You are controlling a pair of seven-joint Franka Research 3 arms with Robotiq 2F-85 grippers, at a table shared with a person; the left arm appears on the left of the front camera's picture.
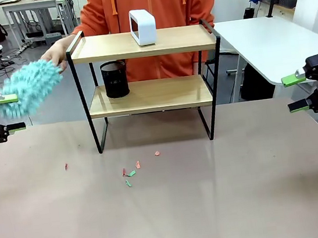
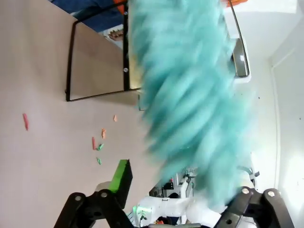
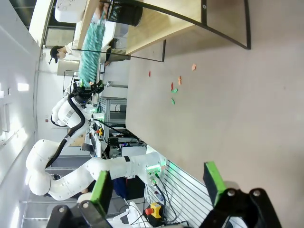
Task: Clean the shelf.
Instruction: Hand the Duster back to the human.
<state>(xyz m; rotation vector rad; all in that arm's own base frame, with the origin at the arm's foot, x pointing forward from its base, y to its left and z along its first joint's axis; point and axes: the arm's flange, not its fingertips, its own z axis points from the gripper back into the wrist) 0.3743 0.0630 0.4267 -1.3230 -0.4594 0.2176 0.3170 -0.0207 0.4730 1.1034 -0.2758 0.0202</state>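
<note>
The shelf (image 1: 137,44) stands mid-table, a white box (image 1: 143,27) on its top board and a black mesh cup (image 1: 115,79) on the lower one. Behind it, a person's hand (image 1: 57,50) holds a fluffy turquoise duster (image 1: 30,86), blurred with motion, reaching down to my left gripper (image 1: 13,113). In the left wrist view the duster (image 2: 190,99) hangs between the spread fingers of that open gripper (image 2: 185,183), hiding one fingertip; whether it touches a pad is unclear. My right gripper (image 1: 292,94) hovers open at the table's right edge, nothing between its pads (image 3: 102,187).
Several small red and green scraps (image 1: 132,170) lie on the brown table (image 1: 244,190) in front of the shelf, one more (image 1: 66,166) farther left. A white table (image 1: 265,37) stands at the back right. The person in an orange hoodie (image 1: 149,3) stands behind the shelf.
</note>
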